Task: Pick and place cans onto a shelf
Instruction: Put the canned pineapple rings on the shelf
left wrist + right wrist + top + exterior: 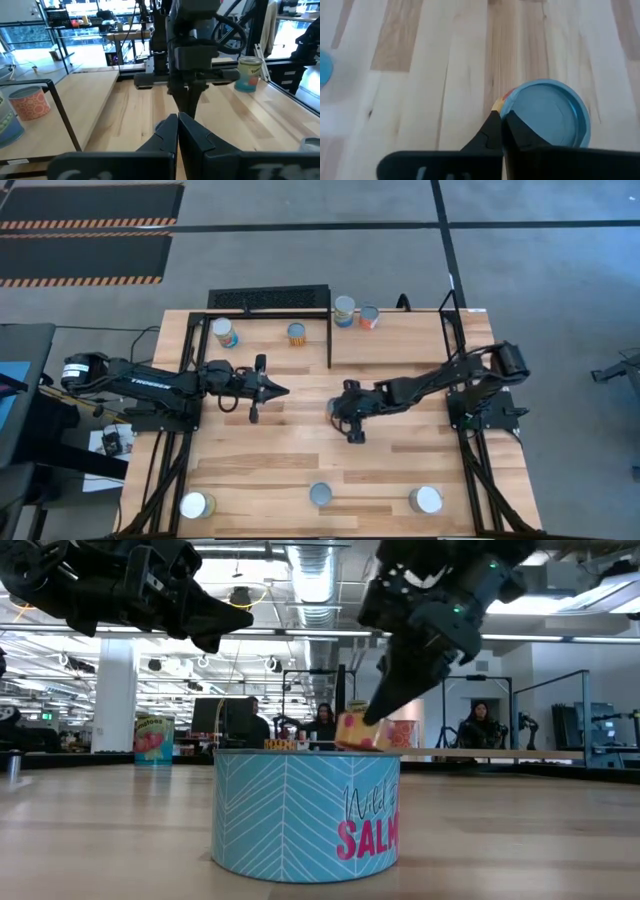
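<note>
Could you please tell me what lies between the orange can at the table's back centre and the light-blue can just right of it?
A thin black metal bar stands between the orange can and the light-blue can, as the high view shows.

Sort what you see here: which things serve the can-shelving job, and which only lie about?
Job: teal salmon can; right gripper; can beside it; shelf; cans on shelf; left gripper.
Lying about: black mesh panel; people behind table.

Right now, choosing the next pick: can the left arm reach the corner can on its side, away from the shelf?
Probably yes. Only bare table lies between the left gripper and that can; its shut fingers must open first.
</note>
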